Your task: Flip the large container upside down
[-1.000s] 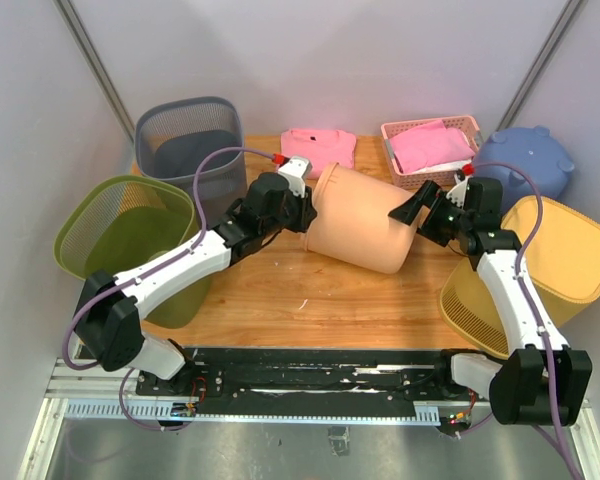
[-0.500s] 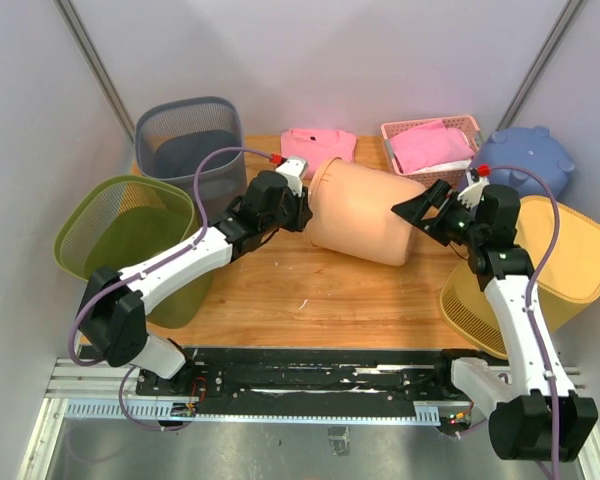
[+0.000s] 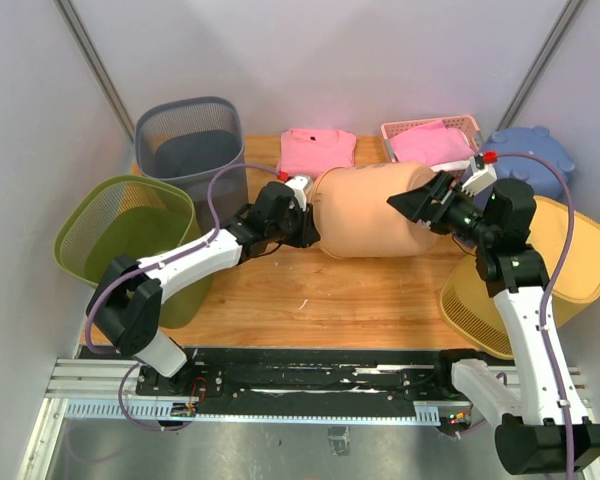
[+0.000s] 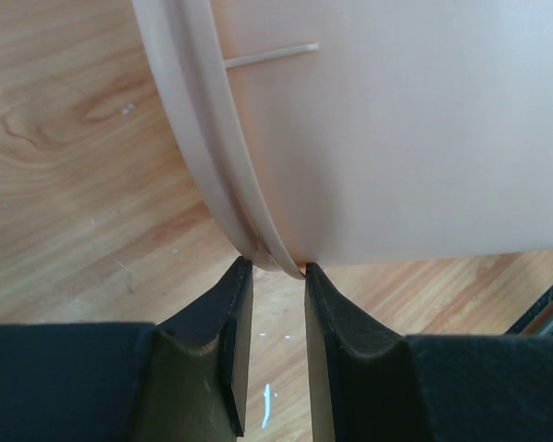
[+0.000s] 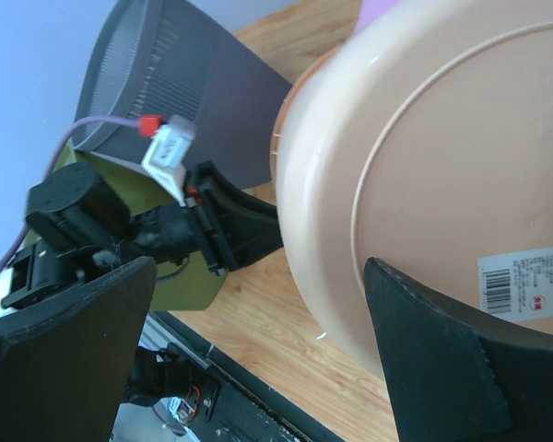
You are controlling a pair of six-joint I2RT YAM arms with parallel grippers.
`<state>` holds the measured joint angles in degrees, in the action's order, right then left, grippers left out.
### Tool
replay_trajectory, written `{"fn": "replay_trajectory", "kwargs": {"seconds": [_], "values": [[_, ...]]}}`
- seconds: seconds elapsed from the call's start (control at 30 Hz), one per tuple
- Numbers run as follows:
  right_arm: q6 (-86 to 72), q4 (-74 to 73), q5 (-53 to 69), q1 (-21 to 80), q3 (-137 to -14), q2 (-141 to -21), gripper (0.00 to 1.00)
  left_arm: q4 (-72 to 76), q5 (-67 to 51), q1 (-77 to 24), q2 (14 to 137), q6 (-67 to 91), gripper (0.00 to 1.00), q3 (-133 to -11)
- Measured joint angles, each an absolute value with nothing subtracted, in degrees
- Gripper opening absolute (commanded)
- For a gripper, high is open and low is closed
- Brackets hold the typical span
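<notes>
Container [image 3: 370, 212] on its side mid-table [image 3: 310, 300], rim [image 4: 217, 157] toward my left, base [image 5: 461, 184] toward my right; inside not visible. My left gripper [image 4: 278, 276] clenched on rim's lower edge. My right gripper [image 3: 425, 205] spread wide at base, holding nothing; contact unclear. Barcode label [image 5: 525, 281] on base. Pink basket [image 3: 463, 125] behind holds pink cloth. Second pink cloth [image 3: 317, 150] lies loose on table, just behind container. Grey bin [image 3: 190, 145] and green bin [image 3: 125, 235] off left edge, yellow bin [image 3: 560, 260] and blue bin [image 3: 530, 165] right, near my right arm.
</notes>
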<state>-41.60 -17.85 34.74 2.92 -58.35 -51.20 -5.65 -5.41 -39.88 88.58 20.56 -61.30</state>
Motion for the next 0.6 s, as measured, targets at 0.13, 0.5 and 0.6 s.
{"fn": "replay_trajectory", "kwargs": {"seconds": [0.13,0.5,0.6], "values": [[-41.1,-17.8,33.8,6.5,-60.0,-51.6,0.96,-5.7,-7.4,-39.9,89.7,22.4,0.09,-60.7],[-40.1,-17.9,30.3,21.8,-64.3,-59.4,0.95,2.3,-16.1,-41.9,90.1,25.6,0.37,-58.5],[-39.6,-19.3,29.2,22.0,-64.3,-61.5,0.95,3.0,-17.2,-42.1,89.5,25.8,0.47,-58.5]]}}
